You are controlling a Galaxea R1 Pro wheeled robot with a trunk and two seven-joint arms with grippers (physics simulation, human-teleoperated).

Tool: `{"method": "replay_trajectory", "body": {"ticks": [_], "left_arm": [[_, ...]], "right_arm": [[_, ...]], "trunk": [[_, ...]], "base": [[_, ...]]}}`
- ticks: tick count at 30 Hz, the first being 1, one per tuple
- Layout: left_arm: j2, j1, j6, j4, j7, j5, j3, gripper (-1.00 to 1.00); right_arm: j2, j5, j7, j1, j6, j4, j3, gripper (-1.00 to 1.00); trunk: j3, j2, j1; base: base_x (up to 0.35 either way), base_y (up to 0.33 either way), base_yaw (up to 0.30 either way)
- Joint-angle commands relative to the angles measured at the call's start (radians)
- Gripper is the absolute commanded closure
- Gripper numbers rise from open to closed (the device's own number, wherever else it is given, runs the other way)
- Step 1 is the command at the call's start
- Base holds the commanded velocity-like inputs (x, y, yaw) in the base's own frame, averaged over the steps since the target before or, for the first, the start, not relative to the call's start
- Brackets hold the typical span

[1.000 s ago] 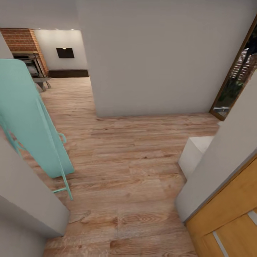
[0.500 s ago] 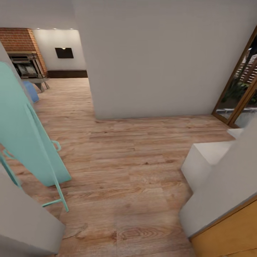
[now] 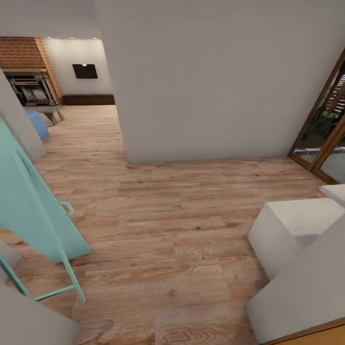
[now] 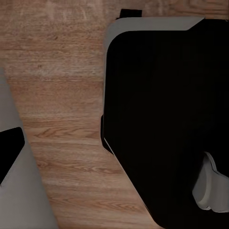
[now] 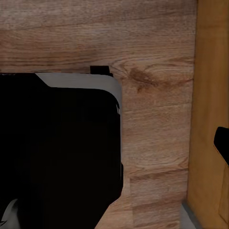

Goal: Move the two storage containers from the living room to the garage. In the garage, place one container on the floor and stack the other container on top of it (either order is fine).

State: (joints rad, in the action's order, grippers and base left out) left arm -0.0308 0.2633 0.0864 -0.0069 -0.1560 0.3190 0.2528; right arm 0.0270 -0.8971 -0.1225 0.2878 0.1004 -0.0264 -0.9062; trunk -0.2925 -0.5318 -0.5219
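The two storage containers are out of view. Through an opening at the far left of the head view I see the living room, with its brick fireplace [image 3: 24, 53], a low table [image 3: 48, 110] and a bit of blue sofa [image 3: 38, 123]. Light wood plank floor [image 3: 167, 215] runs from there to me. In the left wrist view one dark finger [image 4: 10, 149] shows at the frame's edge against the grey wall. A dark finger [image 5: 222, 143] also shows in the right wrist view, with nothing seen in either grip.
A teal folding board [image 3: 33, 211] leans at the left. A white wall [image 3: 215, 86] stands ahead, white steps [image 3: 292, 225] lie at the right, and wood-framed glass doors [image 3: 326, 136] beyond. My black base [image 4: 162, 119] [image 5: 57, 152] stands beside a yellow wooden door [image 5: 210, 95].
The whole view has shifted as I roll forward. The teal board and the near walls slid toward the frame's edges, the yellow door shrank to a sliver at the head view's bottom right, and more of the living room shows.
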Motion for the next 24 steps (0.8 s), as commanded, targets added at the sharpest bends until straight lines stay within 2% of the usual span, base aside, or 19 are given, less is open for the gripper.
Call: {"method": "replay_trajectory", "body": {"ticks": [1, 24], "left_arm": [[-0.001, 0.000, 0.004, -0.001, -0.004, 0.008, 0.008, -1.00], [-0.001, 0.000, 0.004, -0.001, -0.004, 0.008, 0.010, -1.00]], "right_arm": [[0.001, -0.008, 0.000, 0.001, 0.004, -0.003, -0.008, -1.00], [0.002, -0.008, -0.007, 0.001, 0.003, -0.003, -0.008, -1.00]], "trunk": [[-0.001, -0.001, -0.001], [-0.001, -0.001, -0.001]], "base": [[0.322, 0.000, 0.000], [0.322, 0.000, 0.000]]}}
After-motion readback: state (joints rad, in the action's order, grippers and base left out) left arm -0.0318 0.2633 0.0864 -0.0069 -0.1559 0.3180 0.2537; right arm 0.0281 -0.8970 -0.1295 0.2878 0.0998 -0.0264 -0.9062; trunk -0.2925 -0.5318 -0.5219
